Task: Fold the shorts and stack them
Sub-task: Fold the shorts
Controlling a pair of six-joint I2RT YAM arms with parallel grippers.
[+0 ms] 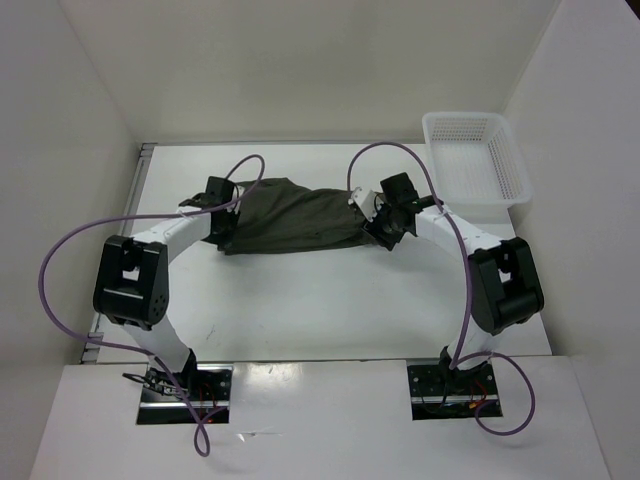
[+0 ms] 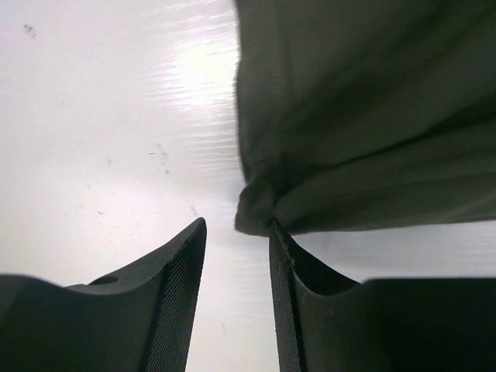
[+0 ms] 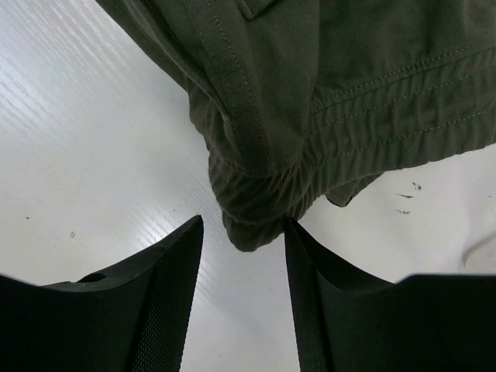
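Note:
The dark olive-green shorts lie flat and wrinkled across the back middle of the table. My left gripper is at their left end; in the left wrist view it is open, with a bunched corner of the shorts just beyond the fingertips, touching the right finger's tip. My right gripper is at their right end; in the right wrist view it is open, and the elastic waistband corner of the shorts hangs at the mouth of the jaws, not clamped.
A white plastic mesh basket stands at the back right corner. White walls enclose the table on three sides. Purple cables loop over both arms.

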